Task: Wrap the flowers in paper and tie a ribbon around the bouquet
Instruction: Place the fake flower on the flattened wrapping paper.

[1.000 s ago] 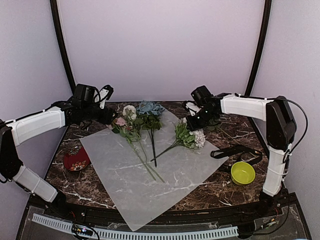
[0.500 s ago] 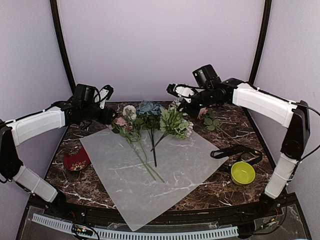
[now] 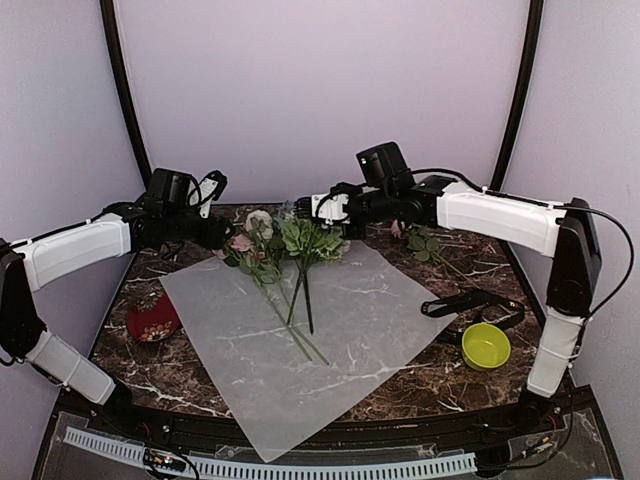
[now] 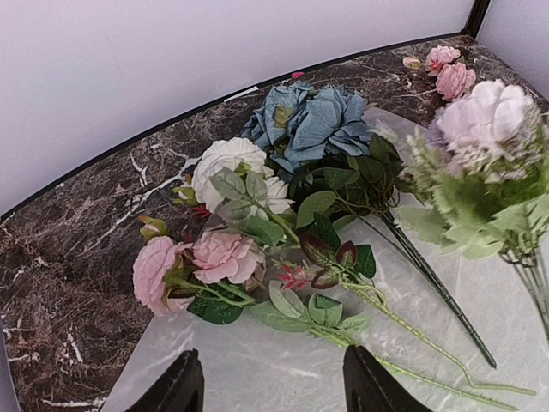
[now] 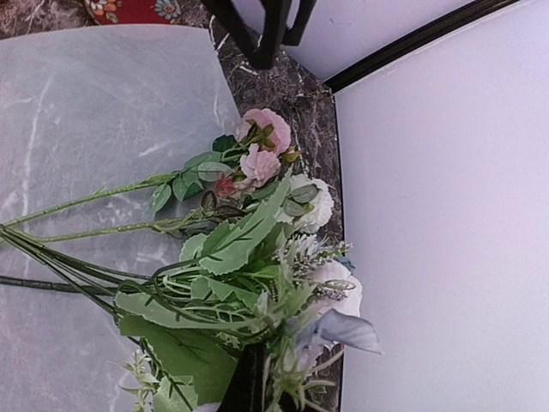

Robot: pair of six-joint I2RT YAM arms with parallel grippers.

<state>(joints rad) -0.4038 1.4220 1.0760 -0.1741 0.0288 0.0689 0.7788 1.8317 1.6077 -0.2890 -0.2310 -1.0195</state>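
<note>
1. My right gripper (image 3: 320,214) is clamped on the held sprig (image 3: 310,241) in its leafy head, by the blooms. It hangs the sprig over the far part of the paper (image 3: 340,340), beside the flowers (image 3: 258,238) lying there.
2. My left gripper (image 4: 270,388) has its jaws apart and holds nothing. It sits high up by the paper's far-left edge, near the pink blooms.
3. The stems look thin and wiry, the blooms light and crushable (fabric, I'd guess). I'd grip on the stems below the leaves, never the heads.
4. The paper looks thin, slick and floppy, so I'd pinch an edge or corner.
5. The ribbon (image 3: 470,303) lies by the paper's right corner, near a yellow bowl (image 3: 486,346). It looks limp and is best pinched near one end.
</note>
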